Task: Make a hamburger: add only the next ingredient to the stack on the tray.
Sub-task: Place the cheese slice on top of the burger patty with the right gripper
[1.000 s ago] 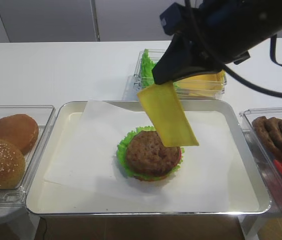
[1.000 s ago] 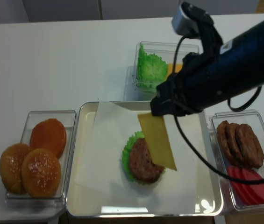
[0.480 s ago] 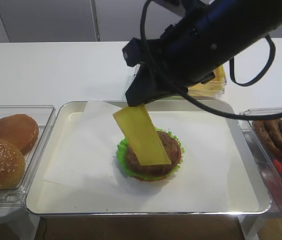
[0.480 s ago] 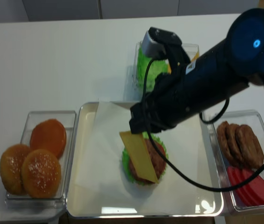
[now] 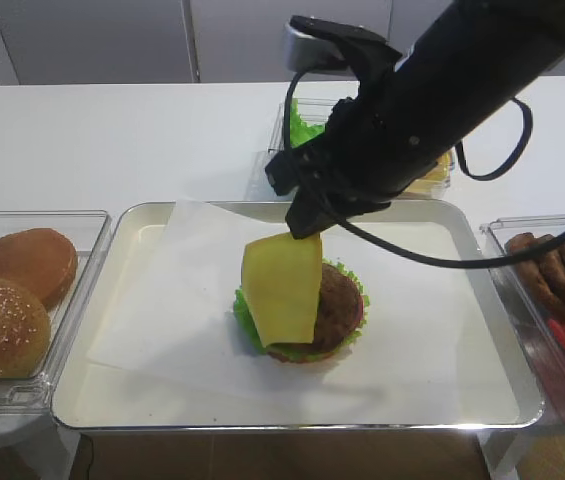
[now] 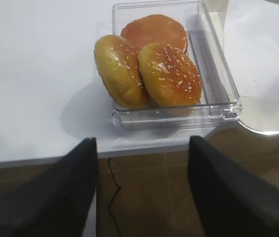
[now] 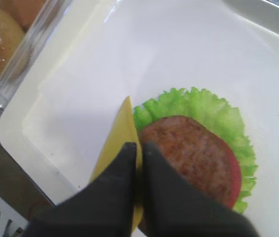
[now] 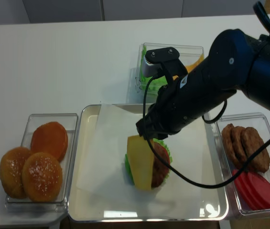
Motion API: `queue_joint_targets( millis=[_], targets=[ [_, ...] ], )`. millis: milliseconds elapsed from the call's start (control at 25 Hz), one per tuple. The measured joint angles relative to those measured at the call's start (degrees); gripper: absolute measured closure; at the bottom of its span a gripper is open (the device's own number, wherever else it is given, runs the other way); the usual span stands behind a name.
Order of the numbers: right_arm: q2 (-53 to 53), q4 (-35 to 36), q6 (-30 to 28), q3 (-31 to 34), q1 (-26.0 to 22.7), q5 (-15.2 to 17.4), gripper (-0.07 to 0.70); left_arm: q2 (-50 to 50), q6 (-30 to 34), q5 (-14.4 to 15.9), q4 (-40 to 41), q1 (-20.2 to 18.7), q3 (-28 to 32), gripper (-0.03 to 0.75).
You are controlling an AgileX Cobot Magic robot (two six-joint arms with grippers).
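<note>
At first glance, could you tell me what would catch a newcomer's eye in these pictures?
The yellow cheese slice stands out first, pinched at its top edge by the right gripper and draped over the left side of the stack in the middle of the tray. The big dark arm fills the upper right. Clear bins flank the tray: buns on the left, patties on the right.
</note>
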Motion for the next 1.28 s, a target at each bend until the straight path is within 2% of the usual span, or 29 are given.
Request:
queue_joint_targets(
  millis=[720, 1280],
  targets=[
    [0.1, -13.6, 0.3, 0.0, 0.0, 0.0, 0.593, 0.0, 0.0, 0.0, 0.0, 0.0, 0.0, 0.287],
    [2.0, -12.3, 0.3, 0.0, 0.0, -2.1, 0.593, 0.0, 0.0, 0.0, 0.0, 0.0, 0.0, 0.287]
  ],
)
